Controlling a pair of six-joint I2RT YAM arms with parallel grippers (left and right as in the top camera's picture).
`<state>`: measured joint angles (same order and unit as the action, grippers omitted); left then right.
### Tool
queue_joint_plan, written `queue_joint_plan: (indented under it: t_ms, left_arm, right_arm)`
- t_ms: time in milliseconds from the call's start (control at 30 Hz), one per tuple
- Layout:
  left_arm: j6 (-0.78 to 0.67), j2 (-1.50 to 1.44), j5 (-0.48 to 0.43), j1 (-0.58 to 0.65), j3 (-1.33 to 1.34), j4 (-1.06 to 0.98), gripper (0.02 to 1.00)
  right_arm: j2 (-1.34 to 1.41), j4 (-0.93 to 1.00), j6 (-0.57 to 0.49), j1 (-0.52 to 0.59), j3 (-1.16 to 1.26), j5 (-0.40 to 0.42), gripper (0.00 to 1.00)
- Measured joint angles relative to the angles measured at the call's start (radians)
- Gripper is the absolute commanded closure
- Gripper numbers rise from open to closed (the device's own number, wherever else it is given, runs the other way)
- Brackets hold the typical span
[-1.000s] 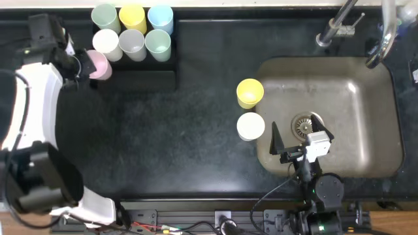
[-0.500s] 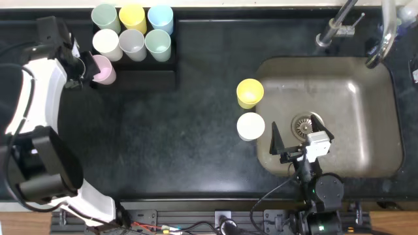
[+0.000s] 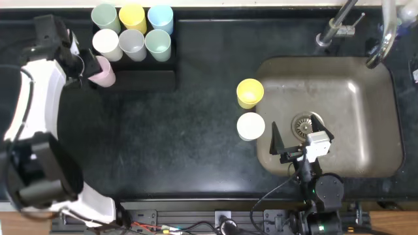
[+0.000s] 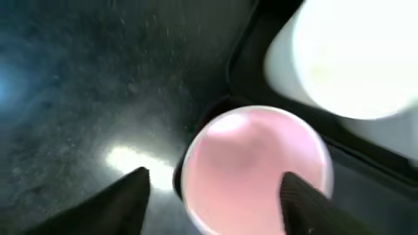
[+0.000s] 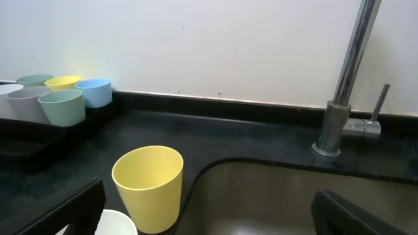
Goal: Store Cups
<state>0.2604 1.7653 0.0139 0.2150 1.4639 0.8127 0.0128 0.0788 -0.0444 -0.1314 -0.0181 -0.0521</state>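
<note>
A pink cup (image 3: 103,72) stands at the near left corner of the black rack (image 3: 150,79), in line with the white cup (image 3: 106,42) behind it. My left gripper (image 3: 83,65) is right beside it. From the left wrist, the pink cup (image 4: 255,170) lies below my left gripper (image 4: 215,179), which is open; dark counter shows between one finger (image 4: 130,199) and the rim. A yellow cup (image 3: 249,93) and a white cup (image 3: 250,126) stand on the counter by the sink. My right gripper (image 3: 294,130) rests open over the sink, with nothing in it.
Several more cups, green (image 3: 104,14), yellow (image 3: 132,14), blue (image 3: 160,14), grey (image 3: 132,42) and green (image 3: 157,42), fill the rack's back rows. The steel sink (image 3: 366,85) and faucet (image 3: 339,26) take up the right side. Dark counter (image 3: 183,143) lies between.
The left gripper carried the pink cup a little toward the near side and right, into the rack's front left corner. The right arm has not moved.
</note>
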Motion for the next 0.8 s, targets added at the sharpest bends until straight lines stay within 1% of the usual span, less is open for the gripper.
queue_joint_plan:
  t_ms: [100,167,233,333,433,567,700,800]
  left_arm:
    - [0.002,-0.106,0.001,-0.036,-0.001,-0.031,0.288]
    - [0.008,-0.180,0.003,-0.087,0.000,-0.055,0.268]
    - [0.023,-0.238,0.008,-0.164,0.010,-0.073,0.248]
    - [0.061,-0.269,0.029,-0.332,0.052,-0.077,0.215]
    - [0.117,-0.260,0.051,-0.494,0.063,-0.076,0.198]
    - [0.203,-0.208,0.063,-0.672,0.063,-0.061,0.180]
    - [0.266,-0.117,0.064,-0.800,0.063,-0.051,0.178]
    - [0.299,-0.040,0.053,-0.870,0.066,-0.018,0.180]
  right_arm:
    - [0.000,0.000,0.000,0.000,0.000,0.000,0.003]
    - [0.000,0.000,0.000,0.000,0.000,0.000,0.003]
    - [0.000,0.000,0.000,0.000,0.000,0.000,0.003]
    - [0.000,0.000,0.000,0.000,0.000,0.000,0.003]
    - [0.000,0.000,0.000,0.000,0.000,0.000,0.005]
    - [0.000,0.000,0.000,0.000,0.000,0.000,0.003]
    - [0.000,0.000,0.000,0.000,0.000,0.000,0.003]
    - [0.000,0.000,0.000,0.000,0.000,0.000,0.003]
